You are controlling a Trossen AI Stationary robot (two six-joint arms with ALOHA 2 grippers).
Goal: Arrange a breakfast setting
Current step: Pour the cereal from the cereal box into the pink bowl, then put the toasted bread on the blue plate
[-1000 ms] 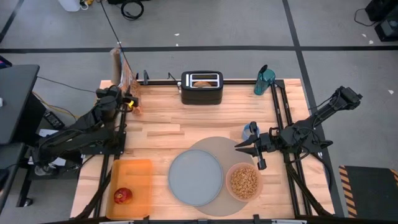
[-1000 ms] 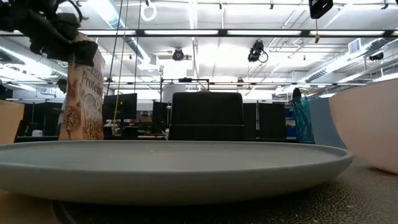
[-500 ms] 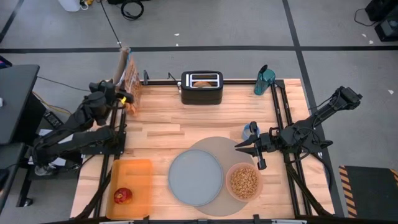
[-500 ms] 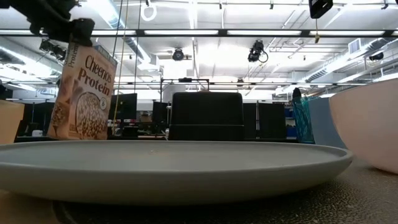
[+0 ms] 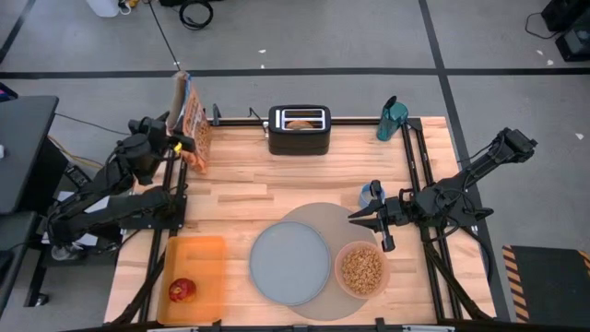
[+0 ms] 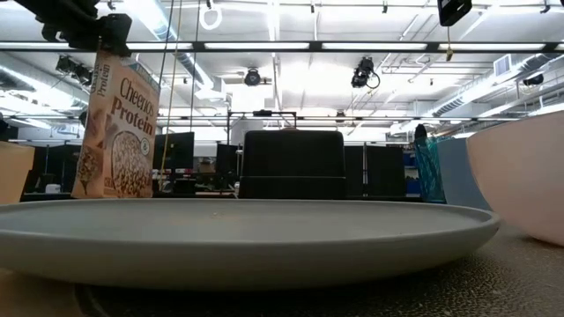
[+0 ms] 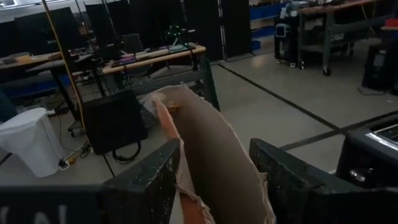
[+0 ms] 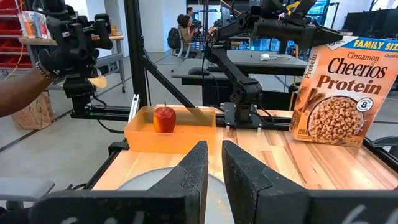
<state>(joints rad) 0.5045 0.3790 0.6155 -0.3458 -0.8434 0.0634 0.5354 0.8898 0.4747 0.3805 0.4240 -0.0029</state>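
A Cheerios cereal box (image 5: pixel 191 122) is upright at the table's far left corner, and my left gripper (image 7: pixel 214 168) is half open at its top. A pink bowl (image 5: pixel 362 268) of brown cereal and a grey-blue plate (image 5: pixel 290 263) sit on the round grey mat (image 5: pixel 318 214). The red fruit (image 5: pixel 182 290) lies in the orange tray (image 5: pixel 198 251). A bagel (image 5: pixel 299 123) sits in the black toaster (image 5: pixel 299 136). The teal tumbler (image 5: pixel 391 118) stands at the far right. My right gripper (image 5: pixel 355 219) hovers shut beside the mat with nothing in it. The spoon is out of view. My left gripper has the box's torn-open top end (image 7: pixel 211 149) between its two fingers (image 7: pixel 149 177). The fingers come in level from the table's left side. The box is upright below them (image 6: pixel 115 123). Whether its lower end rests on the table I cannot tell.
Bare wood lies between the toaster and the mat. Black frame rails run along the table's left (image 5: pixel 175 198) and right (image 5: pixel 419 175) edges. A person's arm (image 8: pixel 18 87) shows beyond the table in the right wrist view.
My left gripper has risen at the cereal box. The box has turned its printed front toward the near side, tipped for a moment, and now stands nearly upright.
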